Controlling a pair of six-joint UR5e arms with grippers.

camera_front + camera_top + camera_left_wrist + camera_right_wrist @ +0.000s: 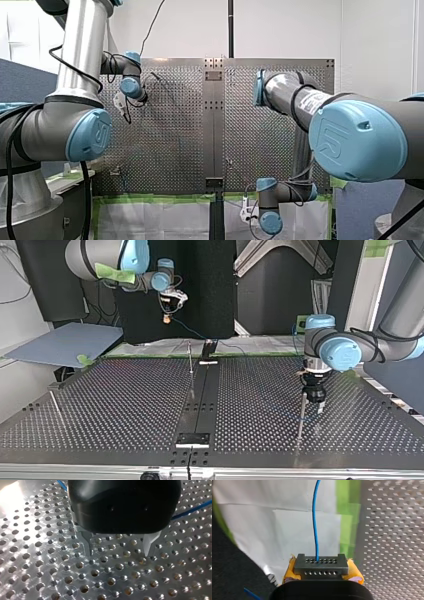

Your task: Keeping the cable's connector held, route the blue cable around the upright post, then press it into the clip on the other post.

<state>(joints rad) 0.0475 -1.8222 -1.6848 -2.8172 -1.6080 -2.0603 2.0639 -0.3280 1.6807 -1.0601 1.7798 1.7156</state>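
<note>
**Limp wire, rigid plug: right jaws clamped, left jaws empty**

The cable [314, 517] is a thin blue wire. It looks light and limp, and is likely to sag or spring out of a bend, so I judge it needs gentle tension rather than force. Its one rigid part is the connector [321, 564], a small grey block with rows of holes, and that is the place for a firm hold. The right jaws are closed on the connector, with a yellow pad [290, 571] on each flank. For routing, a second, light pinch on the bare wire close to the post [302, 415] should let it slide.

The left jaws stand apart with nothing between them, low over the table [37, 555] and just beside the post.

The right wrist view best shows the grip on the connector. In the top view the connector is a small pale blob, raised and well apart from the post, with the wire dropping from it. Only the left wrist view shows the metal fingers [88, 542] empty and a run of cable passing behind them. Only the top view shows the post beside them. I cannot tell whether this post carries the clip.
</note>
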